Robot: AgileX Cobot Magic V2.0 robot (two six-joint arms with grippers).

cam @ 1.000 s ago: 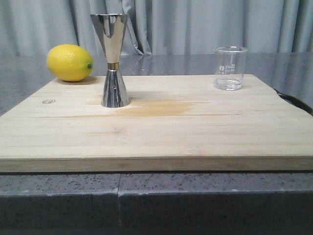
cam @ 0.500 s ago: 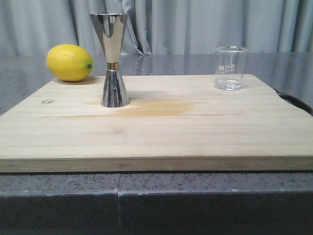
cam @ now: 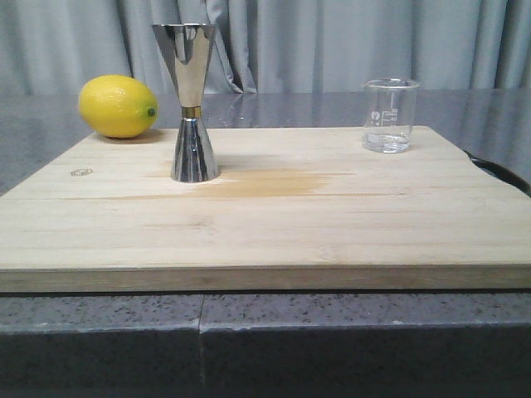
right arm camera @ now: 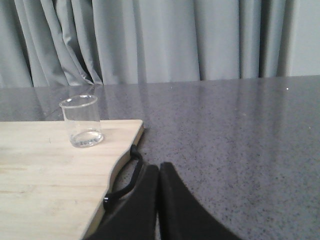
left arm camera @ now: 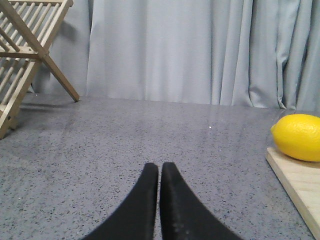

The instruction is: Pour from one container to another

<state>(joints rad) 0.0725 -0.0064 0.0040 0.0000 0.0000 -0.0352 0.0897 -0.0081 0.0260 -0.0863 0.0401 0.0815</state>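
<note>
While grey curtains hang behind, a wooden board covers the speckled counter.

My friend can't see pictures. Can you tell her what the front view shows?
A tall shiny hourglass-shaped steel jigger and a small clear glass beaker stand apart on a pale wooden cutting board. A yellow lemon sits at the board's far left corner. No robot arms show.

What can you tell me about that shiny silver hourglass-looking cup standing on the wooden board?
The jigger is a measuring cup of mirror-polished metal, two cones joined at a narrow waist with a thin gold band. It stands upright, wide mouth up, on the left part of the wooden board, touching nothing but the board. The lemon sits behind it to the left, apart from it. A darker patch on the wood spreads to the right of its base. No gripper is near it.
</note>
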